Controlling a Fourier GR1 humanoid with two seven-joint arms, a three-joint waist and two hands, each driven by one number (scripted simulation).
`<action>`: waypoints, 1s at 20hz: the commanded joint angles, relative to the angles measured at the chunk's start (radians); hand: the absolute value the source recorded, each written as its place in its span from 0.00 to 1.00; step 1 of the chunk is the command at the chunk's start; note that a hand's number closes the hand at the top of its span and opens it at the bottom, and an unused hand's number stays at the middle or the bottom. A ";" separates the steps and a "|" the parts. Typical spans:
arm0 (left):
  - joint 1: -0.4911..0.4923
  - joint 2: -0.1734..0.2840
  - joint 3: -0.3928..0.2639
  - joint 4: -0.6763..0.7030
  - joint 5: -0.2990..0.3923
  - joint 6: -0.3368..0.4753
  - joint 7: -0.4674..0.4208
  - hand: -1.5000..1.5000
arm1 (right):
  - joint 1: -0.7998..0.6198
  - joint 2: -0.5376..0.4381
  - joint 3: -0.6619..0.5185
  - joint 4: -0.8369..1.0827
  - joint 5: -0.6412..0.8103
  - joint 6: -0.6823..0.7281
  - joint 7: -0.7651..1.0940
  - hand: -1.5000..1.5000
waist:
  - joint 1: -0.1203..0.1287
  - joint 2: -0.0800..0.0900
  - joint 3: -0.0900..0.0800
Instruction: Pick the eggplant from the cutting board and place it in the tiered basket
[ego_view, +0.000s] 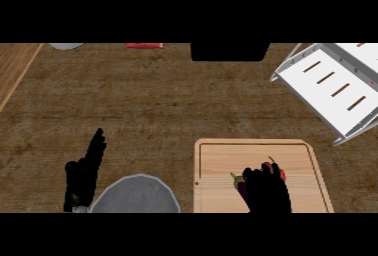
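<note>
A light wooden cutting board (221, 160) lies at the lower right of the counter. My right hand (266, 190) is down on its lower right part, fingers curled over a dark purple eggplant (241, 184). Only the eggplant's left edge, a green stem tip and some reddish patches show past my fingers. The white tiered basket (336, 80) stands tilted at the upper right, close to the board. At the lower left my left hand (85, 170) rests open with straight fingers pointing up, holding nothing.
A round grey object sits at the bottom beside the board. Along the far edge sit a black block (229, 51), a red object (144, 45) and a pale round object (66, 46). A lighter wood strip (15, 70) runs down the left.
</note>
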 joint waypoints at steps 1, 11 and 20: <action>0.061 -0.016 -0.008 -0.019 -0.009 -0.001 -0.023 0.50 | 0.018 0.047 0.013 0.081 0.038 0.007 0.064 1.00 | 0.004 0.008 0.004; 0.033 -0.021 0.016 0.008 -0.018 -0.021 -0.009 0.50 | 0.006 -0.078 -0.180 0.073 0.083 -0.092 -0.123 1.00 | -0.006 0.007 0.004; 0.013 -0.010 0.049 0.041 -0.010 -0.027 -0.037 0.50 | 0.120 -0.218 -0.712 0.062 -0.122 -0.330 -0.241 1.00 | -0.029 0.007 0.005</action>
